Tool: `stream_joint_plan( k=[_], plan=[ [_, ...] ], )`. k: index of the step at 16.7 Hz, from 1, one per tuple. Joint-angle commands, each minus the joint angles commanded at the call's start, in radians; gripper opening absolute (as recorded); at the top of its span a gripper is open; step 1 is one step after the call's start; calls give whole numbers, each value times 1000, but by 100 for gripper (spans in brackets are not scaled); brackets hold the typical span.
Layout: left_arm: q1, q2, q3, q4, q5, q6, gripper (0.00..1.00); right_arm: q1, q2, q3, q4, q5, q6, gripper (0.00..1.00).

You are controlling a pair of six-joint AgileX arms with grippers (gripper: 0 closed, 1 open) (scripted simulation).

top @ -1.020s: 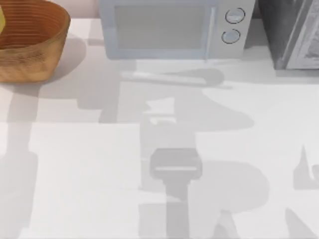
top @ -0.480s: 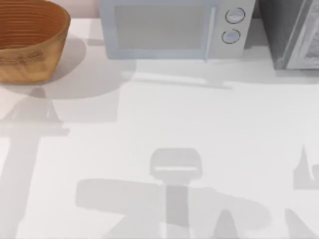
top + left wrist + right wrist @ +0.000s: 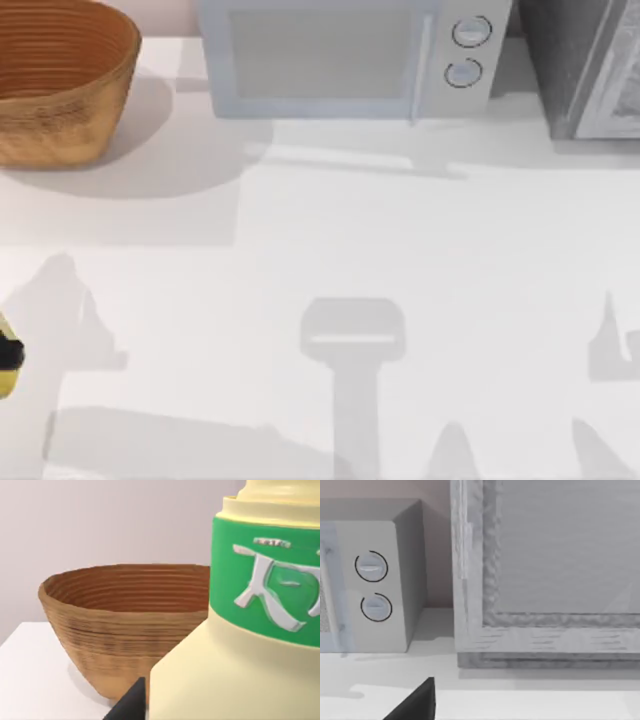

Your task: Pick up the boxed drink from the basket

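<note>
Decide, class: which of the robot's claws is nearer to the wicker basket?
Left. The left claw sits at the table's left edge, in front of the basket, carrying the yellow drink. The right claw faces the microwave dials and a grey cabinet, far right.

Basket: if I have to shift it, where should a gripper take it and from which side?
Probably its rim, from straight above, one finger inside the wall and one outside: the basket stands upright and open, and its flaring bowl looks too wide to span. The left gripper, at the left edge of the table, holds the boxed drink.
</note>
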Motion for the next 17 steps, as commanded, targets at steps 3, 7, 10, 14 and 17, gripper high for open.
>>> stream_joint_plan(
  k=[3, 7, 10, 14, 17],
  plan=[
    [-3, -48, -47, -21, -5, 0, 0, 0, 0, 0, 0, 0, 0, 100],
    [-1, -43, -46, -20, -5, 1, 0, 0, 0, 0, 0, 0, 0, 100],
    [-25, -12, -39, -23, -36, -19, 0, 0, 0, 0, 0, 0, 0, 100],
    [-157, 161, 24, -15, -225, -118, 0, 0, 0, 0, 0, 0, 0, 100],
    [-309, 356, 108, 6, -455, -220, 0, 0, 0, 0, 0, 0, 0, 100]
  ],
)
